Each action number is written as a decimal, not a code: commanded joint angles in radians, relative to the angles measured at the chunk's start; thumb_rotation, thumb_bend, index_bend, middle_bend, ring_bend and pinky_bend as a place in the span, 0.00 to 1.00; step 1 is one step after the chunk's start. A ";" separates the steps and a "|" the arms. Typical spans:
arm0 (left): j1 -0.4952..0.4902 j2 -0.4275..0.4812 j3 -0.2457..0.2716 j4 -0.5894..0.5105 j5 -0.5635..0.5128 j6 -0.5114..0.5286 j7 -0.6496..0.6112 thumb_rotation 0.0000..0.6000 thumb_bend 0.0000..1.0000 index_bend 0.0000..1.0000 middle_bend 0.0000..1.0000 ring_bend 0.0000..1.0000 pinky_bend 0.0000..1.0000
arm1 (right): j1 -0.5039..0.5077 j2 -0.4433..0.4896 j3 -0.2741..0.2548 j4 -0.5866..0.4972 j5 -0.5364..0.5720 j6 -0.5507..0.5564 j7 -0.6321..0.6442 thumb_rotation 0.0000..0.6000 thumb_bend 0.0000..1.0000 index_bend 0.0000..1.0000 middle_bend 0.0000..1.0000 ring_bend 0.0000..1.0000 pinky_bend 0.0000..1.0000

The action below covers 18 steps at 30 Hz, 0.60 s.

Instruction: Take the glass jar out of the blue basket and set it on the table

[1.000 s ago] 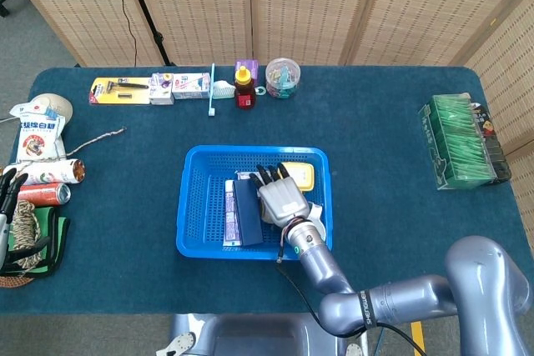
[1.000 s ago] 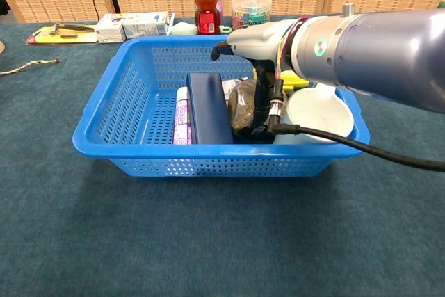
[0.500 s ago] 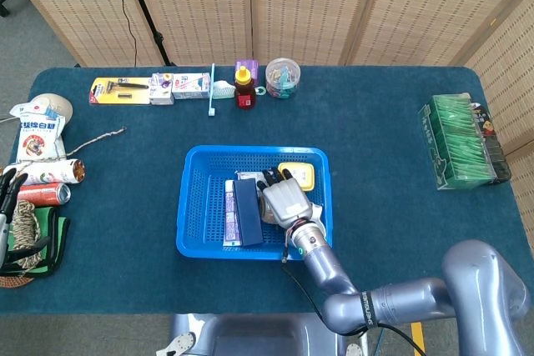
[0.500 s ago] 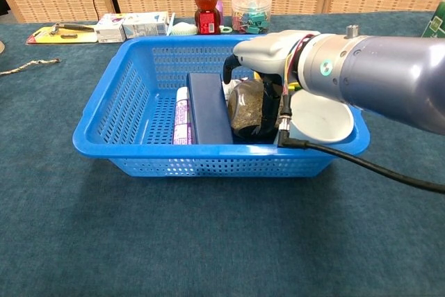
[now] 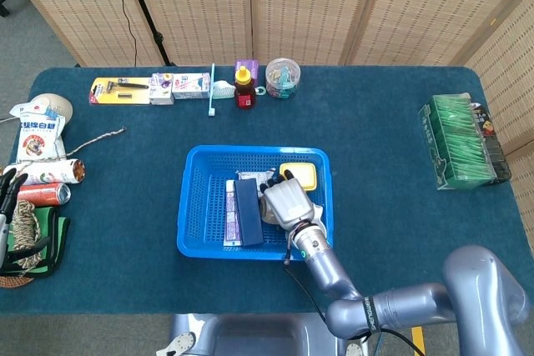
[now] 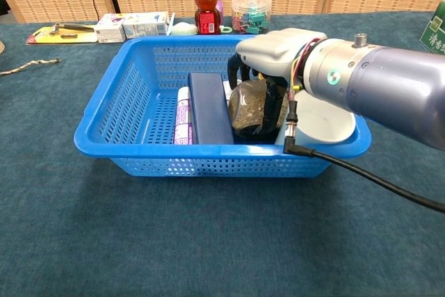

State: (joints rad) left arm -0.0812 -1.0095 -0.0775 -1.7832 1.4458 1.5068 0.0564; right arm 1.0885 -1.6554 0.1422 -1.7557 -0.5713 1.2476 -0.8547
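From the left, the blue basket [image 6: 125, 113] holds a navy box [image 6: 210, 106] standing on edge, and just beside it sits the glass jar [image 6: 249, 109] — dark seeds inside, still down within the basket walls. My right hand [image 6: 278, 50] is over the jar with its fingers [image 6: 238, 67] curled around the top; I judge it a grip, though contact is partly hidden. Right of it lies a white bowl [image 6: 323, 119]. I'd lift straight up — clearing box and rim — before swinging out toward the open table [image 6: 208, 241]. I can see my left hand at the far left edge.
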 commanded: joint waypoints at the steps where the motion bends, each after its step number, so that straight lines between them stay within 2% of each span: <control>1: 0.000 0.000 0.000 0.000 0.000 0.000 0.000 1.00 0.02 0.00 0.00 0.00 0.00 | -0.019 -0.003 -0.003 -0.005 -0.053 0.023 0.014 1.00 0.00 0.40 0.38 0.49 0.66; 4: 0.001 0.001 0.001 0.000 0.002 0.001 0.000 1.00 0.02 0.00 0.00 0.00 0.00 | -0.033 -0.007 -0.006 -0.006 -0.087 0.036 0.020 1.00 0.04 0.45 0.43 0.53 0.69; 9: 0.003 0.001 0.003 0.000 0.007 0.004 -0.002 1.00 0.02 0.00 0.00 0.00 0.00 | -0.055 -0.012 -0.007 -0.015 -0.128 0.048 0.022 1.00 0.24 0.53 0.50 0.58 0.71; 18: 0.003 0.003 0.005 0.000 0.008 0.002 -0.007 1.00 0.02 0.00 0.00 0.00 0.00 | -0.074 0.004 0.023 -0.065 -0.182 0.064 0.017 1.00 0.29 0.55 0.52 0.59 0.71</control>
State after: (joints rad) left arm -0.0785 -1.0060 -0.0729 -1.7832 1.4542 1.5083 0.0498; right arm 1.0158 -1.6539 0.1617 -1.8169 -0.7489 1.3092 -0.8368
